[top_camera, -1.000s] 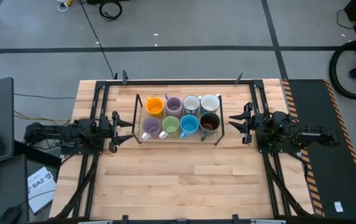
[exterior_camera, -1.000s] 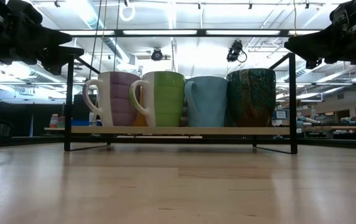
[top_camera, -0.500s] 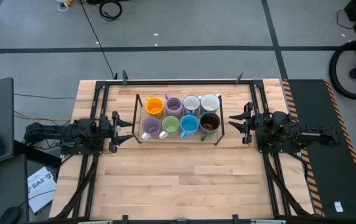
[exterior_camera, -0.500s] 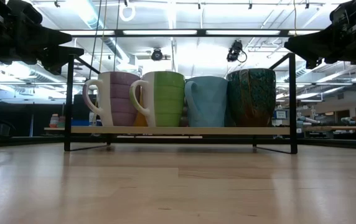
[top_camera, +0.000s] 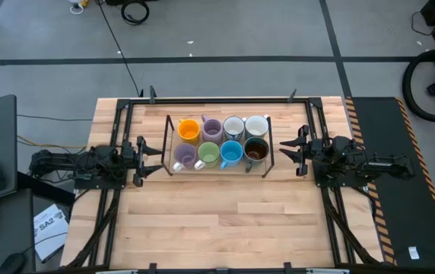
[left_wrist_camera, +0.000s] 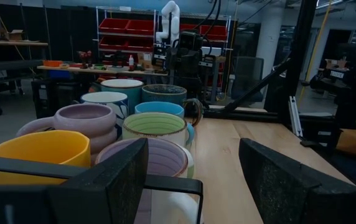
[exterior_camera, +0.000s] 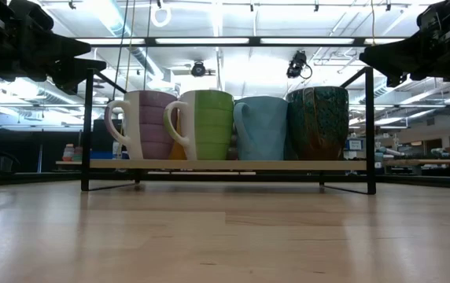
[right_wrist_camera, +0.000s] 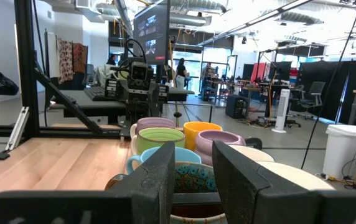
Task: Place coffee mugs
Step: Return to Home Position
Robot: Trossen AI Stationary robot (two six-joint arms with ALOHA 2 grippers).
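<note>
1. Eight coffee mugs stand in two rows on the wire shelf, mid-worktop.
2. The far row starts at the left with the orange mug; the near row ends at the right with the dark glazed mug.
3. The left tool hangs just left of the shelf, fingers spread.
4. The right tool hangs just right of it, fingers also spread.

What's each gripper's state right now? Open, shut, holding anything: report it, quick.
Left gripper: open, holding nothing.
Right gripper: open, holding nothing.
</note>
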